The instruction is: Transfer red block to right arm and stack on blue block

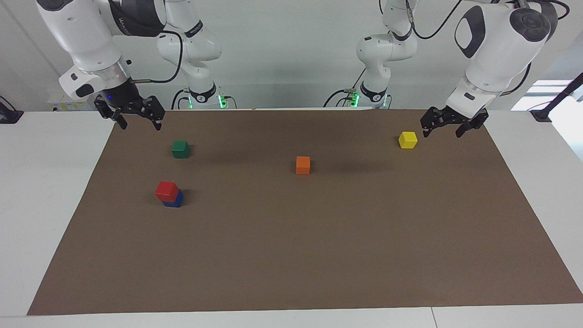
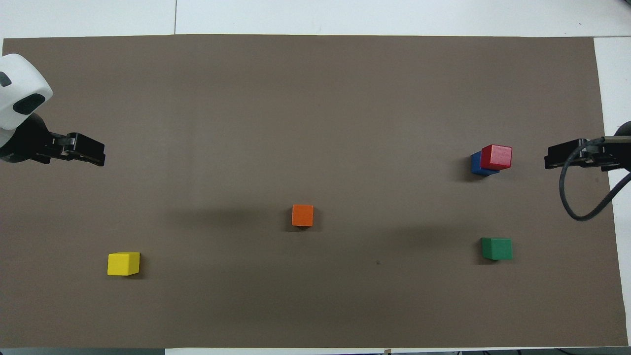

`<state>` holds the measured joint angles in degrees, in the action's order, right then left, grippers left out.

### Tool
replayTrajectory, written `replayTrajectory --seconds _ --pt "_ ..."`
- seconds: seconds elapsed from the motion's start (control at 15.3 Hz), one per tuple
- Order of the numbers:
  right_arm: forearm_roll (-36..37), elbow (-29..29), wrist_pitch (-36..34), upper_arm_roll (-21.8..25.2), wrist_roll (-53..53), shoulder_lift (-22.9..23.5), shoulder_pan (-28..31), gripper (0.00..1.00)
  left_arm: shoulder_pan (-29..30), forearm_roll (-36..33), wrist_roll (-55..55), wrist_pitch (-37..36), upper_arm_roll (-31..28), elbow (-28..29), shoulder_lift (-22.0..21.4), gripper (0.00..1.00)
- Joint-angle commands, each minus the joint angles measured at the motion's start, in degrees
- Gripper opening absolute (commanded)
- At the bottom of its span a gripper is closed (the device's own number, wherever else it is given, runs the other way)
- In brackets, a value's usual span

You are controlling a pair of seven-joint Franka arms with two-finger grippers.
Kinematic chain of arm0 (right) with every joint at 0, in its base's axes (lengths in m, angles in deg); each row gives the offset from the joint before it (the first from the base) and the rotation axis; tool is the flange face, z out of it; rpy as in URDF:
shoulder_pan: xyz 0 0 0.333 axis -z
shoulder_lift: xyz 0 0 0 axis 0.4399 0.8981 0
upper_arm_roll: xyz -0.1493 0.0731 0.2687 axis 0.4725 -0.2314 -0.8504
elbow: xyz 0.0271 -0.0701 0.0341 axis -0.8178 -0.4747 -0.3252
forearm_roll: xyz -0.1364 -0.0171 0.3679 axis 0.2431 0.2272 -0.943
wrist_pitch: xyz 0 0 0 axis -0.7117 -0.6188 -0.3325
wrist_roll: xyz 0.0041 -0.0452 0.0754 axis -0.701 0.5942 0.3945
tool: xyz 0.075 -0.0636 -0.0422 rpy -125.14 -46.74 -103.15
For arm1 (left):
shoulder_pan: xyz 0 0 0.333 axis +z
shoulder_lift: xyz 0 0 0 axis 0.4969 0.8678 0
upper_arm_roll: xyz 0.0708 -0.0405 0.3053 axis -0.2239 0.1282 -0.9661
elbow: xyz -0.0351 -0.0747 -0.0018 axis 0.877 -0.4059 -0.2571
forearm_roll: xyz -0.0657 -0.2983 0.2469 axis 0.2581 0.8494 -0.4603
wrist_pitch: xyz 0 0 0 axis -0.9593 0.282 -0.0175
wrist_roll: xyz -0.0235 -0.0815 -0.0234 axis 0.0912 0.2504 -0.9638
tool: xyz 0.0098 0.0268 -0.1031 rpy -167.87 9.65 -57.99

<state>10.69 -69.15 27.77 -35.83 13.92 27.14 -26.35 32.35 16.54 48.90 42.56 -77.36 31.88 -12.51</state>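
The red block [image 1: 166, 190] [image 2: 496, 156] rests on top of the blue block [image 1: 176, 200] [image 2: 475, 164], set slightly off-centre, toward the right arm's end of the brown mat. Nothing touches the stack. My right gripper [image 1: 139, 124] [image 2: 559, 160] hangs open and empty in the air over the mat's edge at that end, apart from the stack. Over the mat at the left arm's end, my left gripper [image 1: 441, 133] [image 2: 88, 155] is open and empty, well away from the yellow cube.
A green cube [image 1: 181, 149] [image 2: 496, 248] lies nearer to the robots than the stack. An orange cube [image 1: 303, 165] [image 2: 302, 215] sits mid-mat. A yellow cube [image 1: 407, 140] [image 2: 123, 263] lies at the left arm's end. The brown mat [image 1: 319, 255] covers most of the white table.
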Motion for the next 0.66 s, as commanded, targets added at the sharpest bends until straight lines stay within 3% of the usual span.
replayTrajectory --seconds 0.0,0.59 --pt "0.5 0.7 0.3 -0.3 1.7 0.6 1.0 1.0 0.0 0.6 0.7 0.9 -0.3 1.1 -1.0 1.0" --pt "0.3 0.6 -0.5 -0.3 1.3 0.4 1.0 1.0 -0.3 0.6 0.8 1.0 0.1 1.2 -1.0 1.0"
